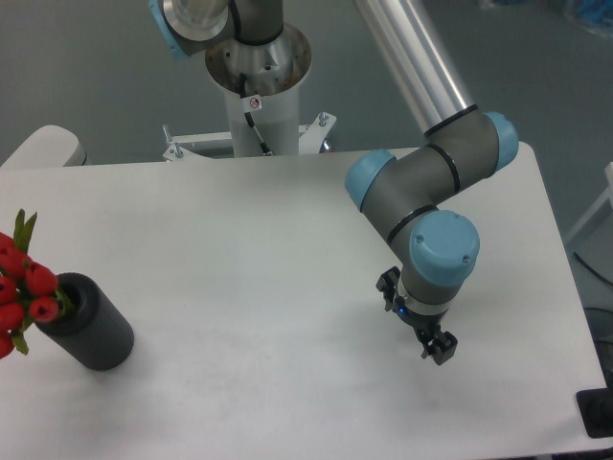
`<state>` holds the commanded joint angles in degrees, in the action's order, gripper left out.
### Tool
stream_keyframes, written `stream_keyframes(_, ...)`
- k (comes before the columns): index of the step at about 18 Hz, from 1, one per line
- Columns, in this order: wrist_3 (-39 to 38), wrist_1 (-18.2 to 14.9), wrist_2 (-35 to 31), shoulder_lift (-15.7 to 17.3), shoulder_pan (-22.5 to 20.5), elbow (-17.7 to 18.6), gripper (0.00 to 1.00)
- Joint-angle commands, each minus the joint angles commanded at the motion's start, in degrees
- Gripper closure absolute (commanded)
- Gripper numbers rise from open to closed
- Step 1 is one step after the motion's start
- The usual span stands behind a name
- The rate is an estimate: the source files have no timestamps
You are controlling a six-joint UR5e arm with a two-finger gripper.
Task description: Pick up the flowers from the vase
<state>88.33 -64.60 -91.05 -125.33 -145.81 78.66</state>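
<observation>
flowers (21,287) in vase (91,334) far left, well apart from end effector (418,321); finger state unclear.

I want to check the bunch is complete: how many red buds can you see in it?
About 6 red tulip-like buds show, clustered at the frame's left edge above the dark grey matte cylinder vase: four stacked along the edge, two nearer the opening. More may lie outside the frame.

White table (268,287); dark grey vase (88,324) upright, near left edge.
</observation>
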Motion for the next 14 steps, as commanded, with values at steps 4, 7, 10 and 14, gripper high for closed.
stream_keyframes(4,0.09,0.00,0.00,-0.09,0.00,0.00,0.00)
stream_keyframes(7,0.09,-0.09,0.00,-0.09,0.00,0.00,0.00)
stream_keyframes(10,-0.79,-0.35,0.09,0.00,0.00,0.00,0.00)
stream_keyframes(14,-1.05,-0.61,0.79,0.88,0.17,0.79,0.00)
